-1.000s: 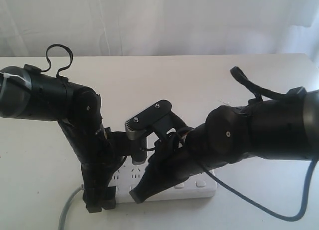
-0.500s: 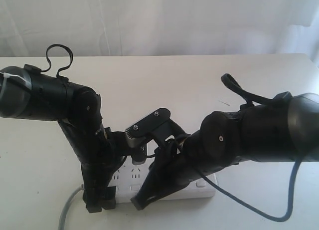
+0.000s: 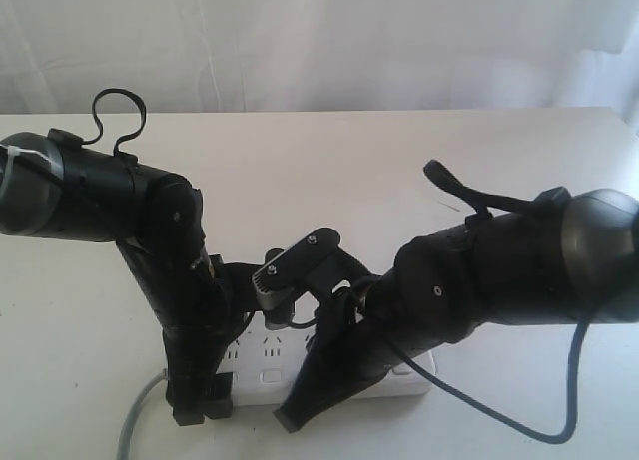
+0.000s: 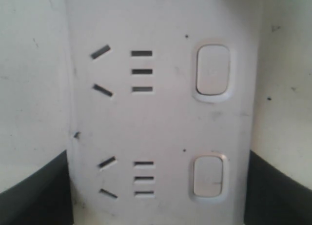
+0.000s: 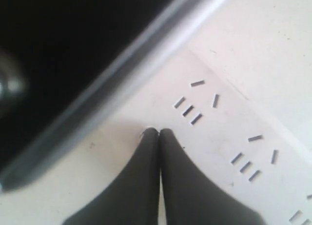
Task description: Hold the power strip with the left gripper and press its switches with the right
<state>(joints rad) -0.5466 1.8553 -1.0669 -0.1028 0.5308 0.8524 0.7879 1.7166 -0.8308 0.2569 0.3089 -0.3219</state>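
The white power strip [image 3: 399, 373] lies near the table's front edge, its grey cord [image 3: 135, 427] running off to the left. My left gripper [image 3: 200, 405] comes straight down on the strip's left end. In the left wrist view the left gripper [image 4: 157, 195] is shut on the power strip [image 4: 161, 127], one black finger on each long edge, with two switches [image 4: 212, 71] showing. My right gripper [image 3: 292, 418] slants down onto the strip just right of it. The right gripper [image 5: 159, 132] is shut, tips touching the power strip [image 5: 219, 137] where a switch sits beside a socket; the tips cover that switch.
The white table [image 3: 329, 171] runs back to a pale curtain [image 3: 329, 41]. The right arm's black cable [image 3: 499, 412] loops over the table at the front right. A dark blurred arm part [image 5: 63, 54] crowds the right wrist view close to the tips.
The right arm has swung lower and toward the front, bringing its shut tips down onto the strip. The left arm and the strip have stayed put.
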